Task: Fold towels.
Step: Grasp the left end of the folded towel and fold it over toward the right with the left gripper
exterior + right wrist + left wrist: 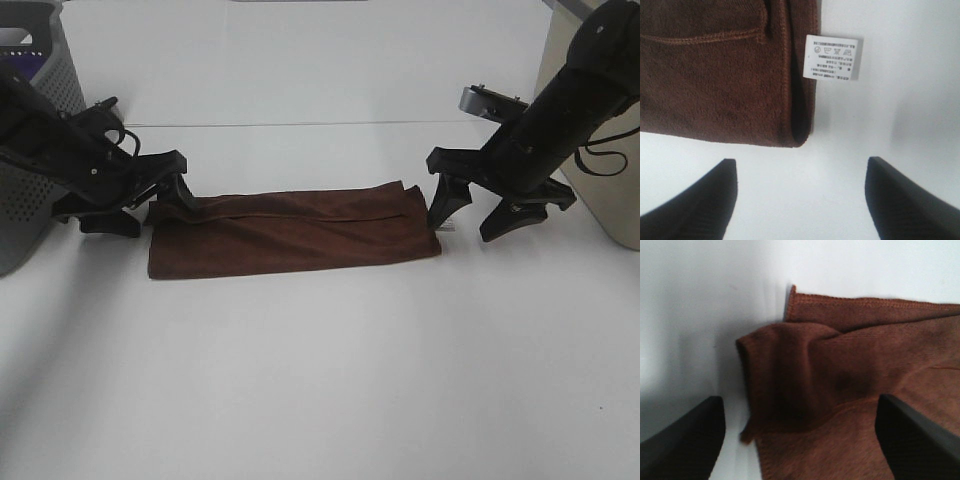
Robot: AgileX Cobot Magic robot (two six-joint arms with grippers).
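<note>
The dark brown towel [290,232] lies folded into a long band across the middle of the white table. Its left end is bunched up in the left wrist view [840,390]. Its right end shows in the right wrist view [715,75] with the white tag [832,58] sticking out onto the table. My left gripper [140,210] is open and empty at the towel's left end, its fingers [685,440] straddling the bunched corner. My right gripper [478,212] is open and empty just beyond the towel's right end, fingers [695,200] apart over bare table.
A grey perforated basket [30,130] with something purple [25,45] inside stands at the far left behind my left arm. A beige bin [600,160] stands at the far right behind my right arm. The white table [320,380] stretches toward the front.
</note>
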